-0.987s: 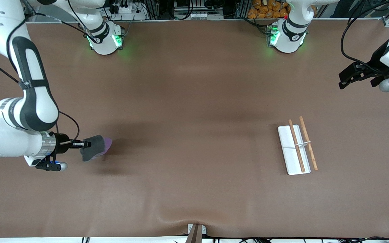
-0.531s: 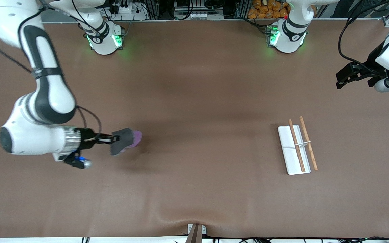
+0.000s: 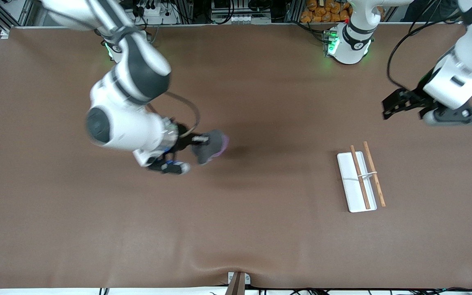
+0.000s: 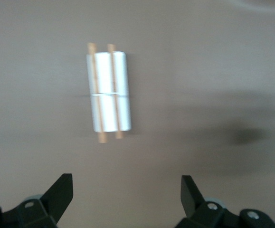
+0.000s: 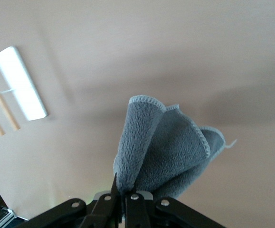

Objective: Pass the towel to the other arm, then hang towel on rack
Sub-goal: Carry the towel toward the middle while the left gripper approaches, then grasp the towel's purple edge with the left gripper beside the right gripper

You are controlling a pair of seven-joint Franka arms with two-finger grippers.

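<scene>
My right gripper (image 3: pixel 198 140) is shut on the towel (image 3: pixel 211 146), a small grey cloth with a purple edge, and holds it in the air over the middle of the table. In the right wrist view the towel (image 5: pixel 165 152) hangs bunched from the pinched jaws. The rack (image 3: pixel 359 177), a white tray with two wooden rods, lies toward the left arm's end of the table; it also shows in the left wrist view (image 4: pixel 108 91) and the right wrist view (image 5: pixel 19 83). My left gripper (image 3: pixel 388 107) is open and empty, up in the air above the table by the rack.
The brown table mat (image 3: pixel 236 229) has a small wrinkle at its edge nearest the front camera. The arm bases (image 3: pixel 346 41) stand along the edge farthest from that camera. A small clamp (image 3: pixel 238 280) sits at the near edge.
My right arm has swung the towel from its own end of the table toward the middle. My left gripper has moved inward toward the middle and a little lower in the view.
</scene>
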